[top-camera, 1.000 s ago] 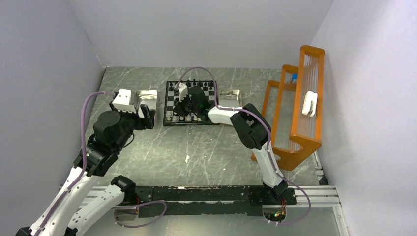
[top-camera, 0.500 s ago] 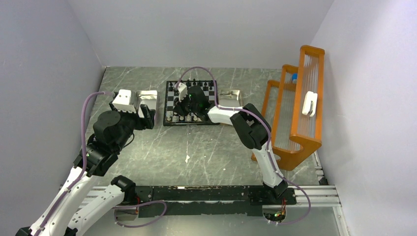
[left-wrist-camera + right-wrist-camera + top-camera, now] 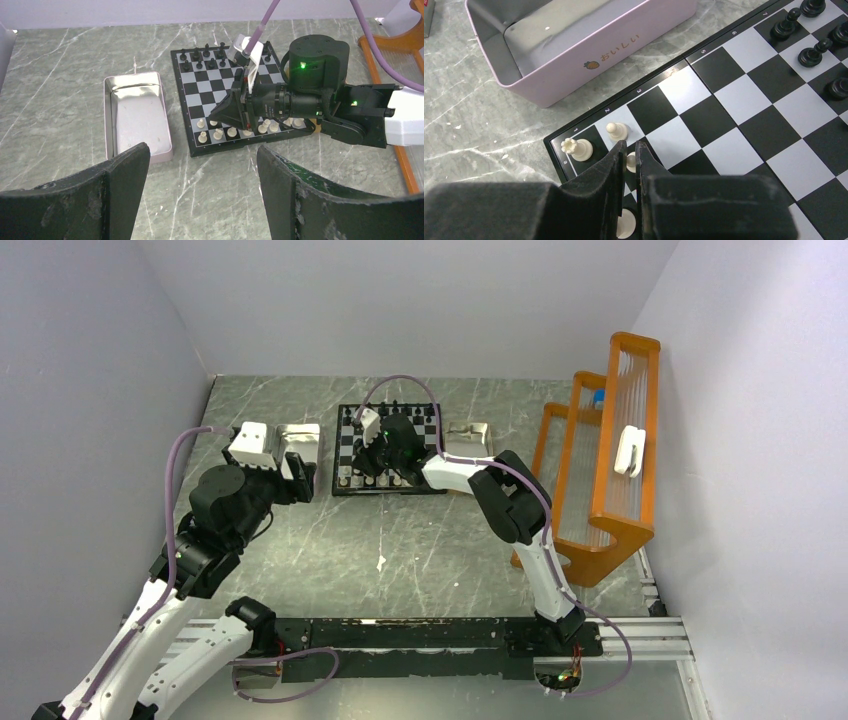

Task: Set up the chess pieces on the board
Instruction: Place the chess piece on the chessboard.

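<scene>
The right gripper (image 3: 629, 146) is reaching down over the near-left corner of the board (image 3: 202, 90), its two fingers pressing together on a small cream piece (image 3: 630, 162) caught between their tips. The board is lying by the far edge of the grey marbled table (image 3: 400, 550), about midway along it. A cream rook (image 3: 574, 147) is standing on the board's near-left corner square, with a cream pawn (image 3: 616, 131) on the square just ahead of it. More cream chessmen (image 3: 220, 132) are lining the two near rows, partly hidden by the arm. The black chessmen (image 3: 205, 57) are standing along the far rows.

The left gripper (image 3: 202, 150) is hanging above the table toward its left edge, its fingers spread wide and gripping nothing. A pink tin (image 3: 589, 75) is sitting just beside the board's left edge, its open top facing up. A second tin (image 3: 468, 440) is sitting by the board's right edge. An orange rack (image 3: 600, 470) is standing along the table's right edge.
</scene>
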You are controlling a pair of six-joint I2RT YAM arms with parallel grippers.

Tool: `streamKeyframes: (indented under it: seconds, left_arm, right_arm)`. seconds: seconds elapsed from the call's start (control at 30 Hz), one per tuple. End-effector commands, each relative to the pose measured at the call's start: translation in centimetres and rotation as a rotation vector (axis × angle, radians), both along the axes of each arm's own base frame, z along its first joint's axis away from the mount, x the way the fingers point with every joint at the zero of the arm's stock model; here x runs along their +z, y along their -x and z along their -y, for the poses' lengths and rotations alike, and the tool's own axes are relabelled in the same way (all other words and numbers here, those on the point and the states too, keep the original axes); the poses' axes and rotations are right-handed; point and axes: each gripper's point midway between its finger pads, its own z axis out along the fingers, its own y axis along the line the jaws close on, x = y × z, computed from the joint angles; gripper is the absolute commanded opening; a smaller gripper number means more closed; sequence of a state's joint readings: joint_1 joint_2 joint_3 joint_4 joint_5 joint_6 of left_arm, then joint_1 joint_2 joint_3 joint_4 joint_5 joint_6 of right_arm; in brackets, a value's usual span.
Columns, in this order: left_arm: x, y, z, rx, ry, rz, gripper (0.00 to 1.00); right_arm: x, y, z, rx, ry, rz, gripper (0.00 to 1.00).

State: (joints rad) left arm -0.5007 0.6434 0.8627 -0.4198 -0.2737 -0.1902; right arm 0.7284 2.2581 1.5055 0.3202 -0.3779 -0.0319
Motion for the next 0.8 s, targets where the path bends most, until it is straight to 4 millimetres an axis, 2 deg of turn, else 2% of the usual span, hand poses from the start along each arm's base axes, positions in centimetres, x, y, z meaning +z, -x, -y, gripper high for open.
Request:
streamKeyframes:
  seconds: [0.0, 0.77]
  left_arm:
    - [0.24, -0.13, -0.29, 0.01, -0.002, 0.011, 0.82]
    - [0.22, -0.16, -0.31, 0.01, -0.003, 0.012, 0.82]
  right_arm:
    - [0.3, 0.42, -0.2, 0.02, 0.012, -0.001, 0.15]
    - [0.82, 0.95, 0.3, 0.026, 0.024, 0.004, 0.14]
